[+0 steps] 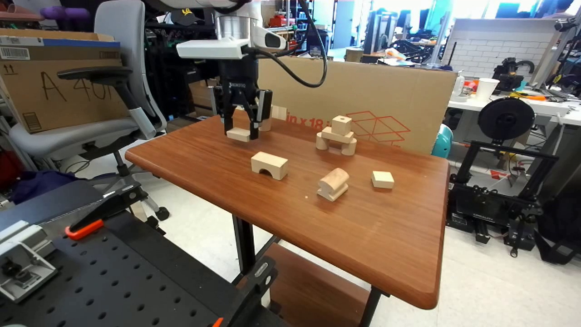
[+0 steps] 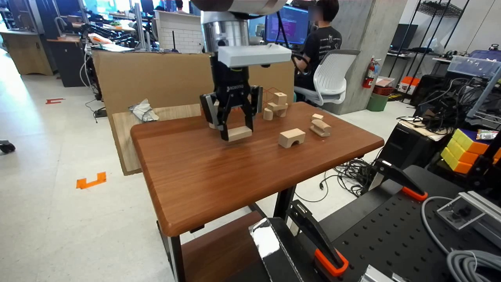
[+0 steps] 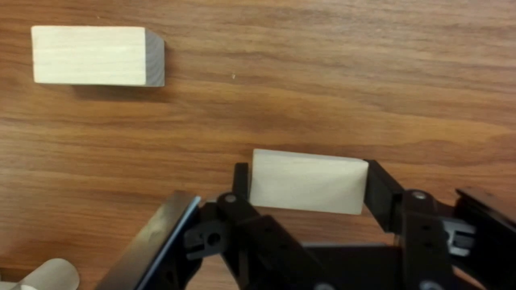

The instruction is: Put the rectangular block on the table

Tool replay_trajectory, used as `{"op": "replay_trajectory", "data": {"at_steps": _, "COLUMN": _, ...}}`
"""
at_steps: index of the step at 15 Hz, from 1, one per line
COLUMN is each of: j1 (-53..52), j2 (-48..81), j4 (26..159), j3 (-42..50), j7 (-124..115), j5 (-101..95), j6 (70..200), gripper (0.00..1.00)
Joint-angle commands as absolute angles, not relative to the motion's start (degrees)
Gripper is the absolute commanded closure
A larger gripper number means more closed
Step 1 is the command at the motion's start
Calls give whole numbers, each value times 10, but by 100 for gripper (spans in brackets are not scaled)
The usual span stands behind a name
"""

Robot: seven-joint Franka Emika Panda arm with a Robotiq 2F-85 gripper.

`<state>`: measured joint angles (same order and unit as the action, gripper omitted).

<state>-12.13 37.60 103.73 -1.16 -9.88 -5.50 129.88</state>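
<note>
A Robotiq gripper [image 1: 241, 131] points straight down over the reddish-brown table [image 1: 358, 240], its two fingers [image 3: 382, 197] clamped on the ends of the rectangular block [image 3: 308, 181] — a plain, pale flat piece held lengthwise between the tips. The wrist view shows the block at a slight slant in the grip; it is low over the tabletop, though whether its underside touches the wood cannot be told. Near it, apart from the gripper, the arch-shaped block [image 1: 270, 165] stands with its cutout facing down. Farther along, in an exterior view, a wooden cube [image 1: 341, 124] tops a flat bar [image 1: 337, 135] laid across cylinders [image 1: 348, 147], while a round-topped, notch-sided piece [image 1: 333, 184] rests near a small squarish block [image 1: 382, 180]. Another cylinder [image 1: 265, 125] shows partly hidden behind the gripper. Cardboard [image 1: 299, 86] stands along the far side of the table in both exterior views, and a black perforated workbench [image 1: 131, 277] fills a near corner. In the background of an exterior view, a person [image 2: 321, 43] in a black T-shirt sits on a pale chair [image 2: 332, 76] — a lit monitor [image 2: 287, 24] just beside.
</note>
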Motion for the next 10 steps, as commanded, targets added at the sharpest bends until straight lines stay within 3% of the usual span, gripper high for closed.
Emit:
{"op": "replay_trajectory", "data": {"at_steps": 1, "j1": -128, "j2": 417, "j4": 982, "j3": -8, "j7": -112, "j5": -64, "j6": 1264, "gripper": 56}}
{"op": "replay_trajectory", "data": {"at_steps": 4, "j1": -133, "j2": 426, "j4": 971, "j3": -3, "j7": -115, "j5": -71, "j6": 1264, "gripper": 56}}
{"op": "replay_trajectory", "data": {"at_steps": 5, "j1": -134, "j2": 425, "j4": 971, "j3": -2, "j7": -116, "j5": -73, "j6": 1263, "gripper": 14}}
{"op": "replay_trajectory", "data": {"at_steps": 6, "j1": -134, "j2": 422, "j4": 973, "j3": -2, "j7": -114, "j5": -75, "j6": 1262, "gripper": 6}}
{"op": "replay_trajectory", "data": {"at_steps": 10, "j1": -131, "j2": 370, "j4": 1014, "j3": -2, "j7": -116, "j5": -82, "j6": 1280, "gripper": 0}}
